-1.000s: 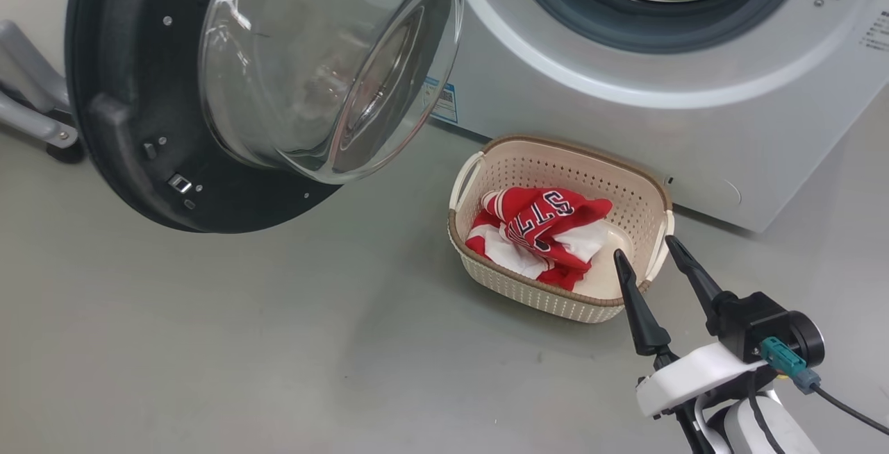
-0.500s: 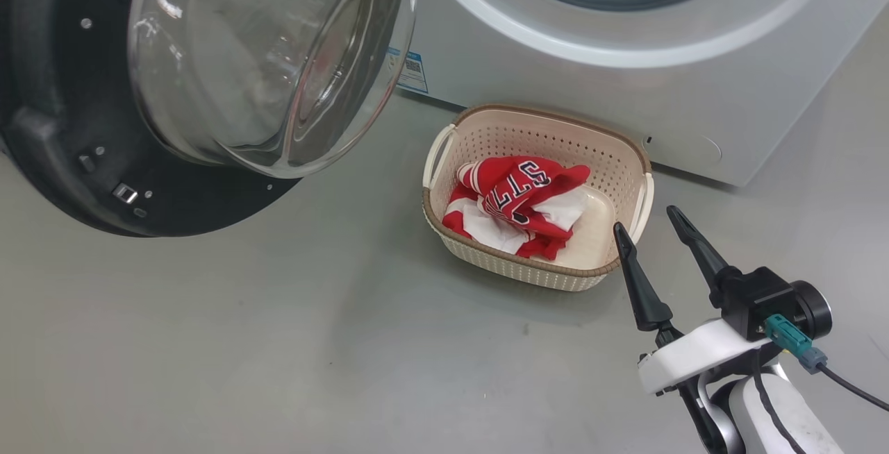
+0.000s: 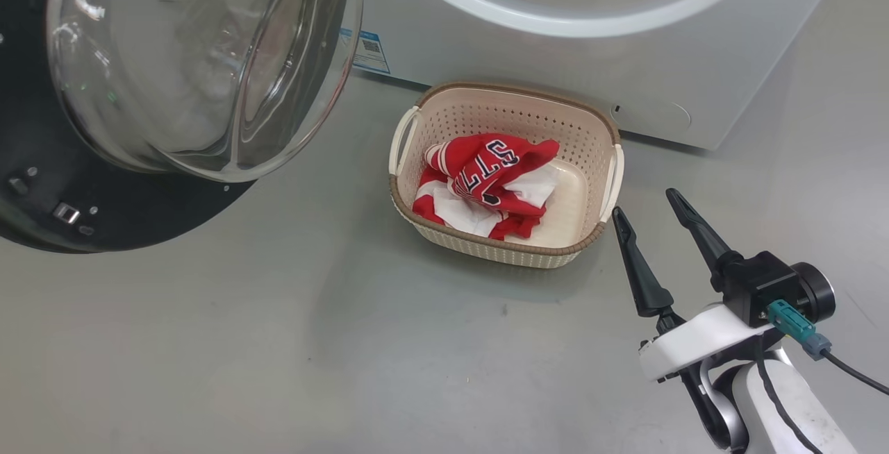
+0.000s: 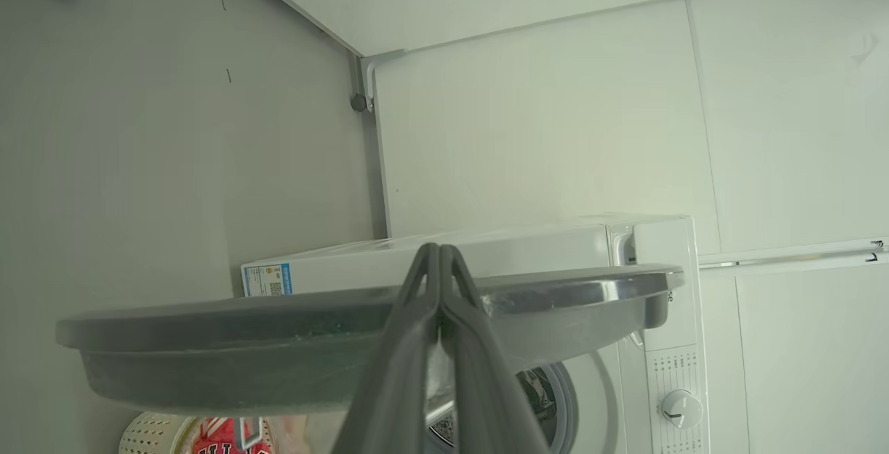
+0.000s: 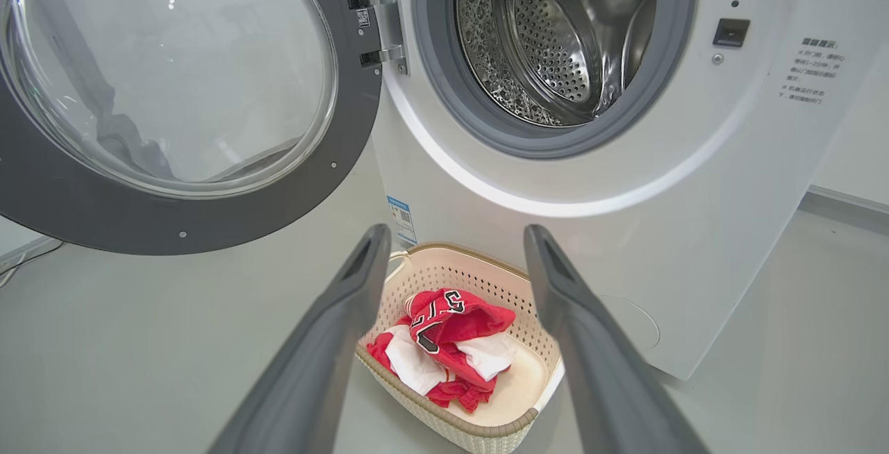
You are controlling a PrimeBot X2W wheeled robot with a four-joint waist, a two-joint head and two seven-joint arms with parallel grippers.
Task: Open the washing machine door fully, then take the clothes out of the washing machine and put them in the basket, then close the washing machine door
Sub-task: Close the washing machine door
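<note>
The washing machine [image 3: 528,51] is standing on the grey floor [image 3: 278,343] with its round opening uncovered. In the right wrist view the steel drum [image 5: 555,44] is showing its bare perforated wall. The washing machine door [image 3: 173,72] is hanging swung out to the robot's left, its black rim and bulging glass bowl facing the room. The basket [image 3: 510,100] is sitting on the floor just in front of the machine's lower panel, near the blue label sticker [image 3: 368,51]. The clothes [image 3: 486,176] are lying bunched inside the basket, red fabric uppermost with white cloth beneath. They are occupying the half nearer the door, leaving the cream bottom bare on the other side. The right end effector [image 3: 644,203] is hovering above the floor just beside the basket's right handle [image 3: 615,183]. Its two dark fingers are standing wide apart and holding nothing, tips pointing toward the machine. The left end effector [image 4: 439,254] is appearing in the left wrist view with its fingers pressed together and nothing between them. It is lying across the door's outer edge, and whether it is touching that edge cannot be told.
</note>
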